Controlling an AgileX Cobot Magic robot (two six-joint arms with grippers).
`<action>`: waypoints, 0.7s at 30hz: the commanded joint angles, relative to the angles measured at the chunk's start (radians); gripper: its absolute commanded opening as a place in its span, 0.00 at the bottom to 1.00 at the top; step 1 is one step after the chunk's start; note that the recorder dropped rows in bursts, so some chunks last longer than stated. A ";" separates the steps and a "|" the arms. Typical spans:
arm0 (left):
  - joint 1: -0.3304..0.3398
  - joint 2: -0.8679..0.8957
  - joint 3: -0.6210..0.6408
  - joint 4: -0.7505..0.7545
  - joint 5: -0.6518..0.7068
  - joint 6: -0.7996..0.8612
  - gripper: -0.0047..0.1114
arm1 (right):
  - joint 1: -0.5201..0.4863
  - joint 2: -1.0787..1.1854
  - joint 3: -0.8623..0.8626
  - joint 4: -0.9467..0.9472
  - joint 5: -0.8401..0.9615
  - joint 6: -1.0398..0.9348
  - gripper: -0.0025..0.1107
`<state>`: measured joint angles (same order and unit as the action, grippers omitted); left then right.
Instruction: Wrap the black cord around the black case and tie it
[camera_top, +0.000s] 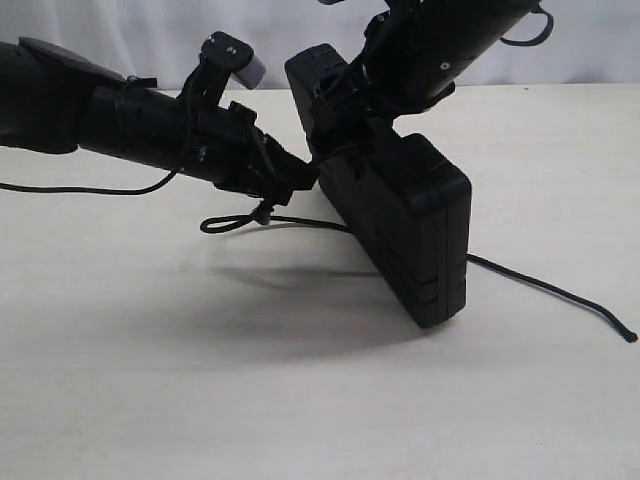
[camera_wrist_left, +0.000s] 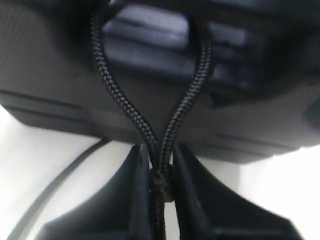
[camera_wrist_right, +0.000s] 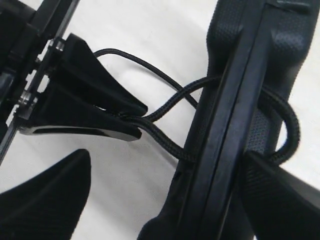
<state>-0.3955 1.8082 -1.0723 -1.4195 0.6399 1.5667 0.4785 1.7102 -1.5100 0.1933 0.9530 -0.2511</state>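
The black case (camera_top: 410, 230) stands tilted on one lower corner on the pale table. The black cord (camera_top: 560, 290) trails from behind it to the right, and a small knotted loop (camera_top: 235, 222) of cord lies left of it. My left gripper (camera_top: 305, 178) is a little way off the case's left edge. It is shut on two cord strands (camera_wrist_left: 185, 105) that run up over the case (camera_wrist_left: 50, 75) and cross at a knot between its fingers (camera_wrist_left: 161, 175). My right gripper (camera_wrist_right: 167, 165) straddles the case (camera_wrist_right: 235, 100). One finger lies against it, the other stands well apart, so it is open.
The pale table (camera_top: 200, 400) stretches in front of the case. A thin arm cable (camera_top: 80, 188) hangs along the left arm. The left arm's bulk fills the upper left and the right arm comes down from the top right over the case.
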 joint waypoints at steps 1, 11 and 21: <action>0.000 -0.002 0.001 -0.110 0.015 0.086 0.04 | 0.001 -0.013 0.000 0.004 -0.009 -0.010 0.69; -0.002 -0.002 0.001 -0.192 0.011 0.160 0.04 | 0.001 -0.013 0.000 0.039 -0.009 -0.022 0.69; -0.111 -0.002 -0.001 -0.278 -0.180 0.290 0.04 | 0.001 -0.015 0.000 0.038 -0.011 -0.022 0.69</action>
<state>-0.4779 1.8063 -1.0723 -1.6700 0.5240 1.8377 0.4785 1.7102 -1.5100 0.2237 0.9557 -0.2685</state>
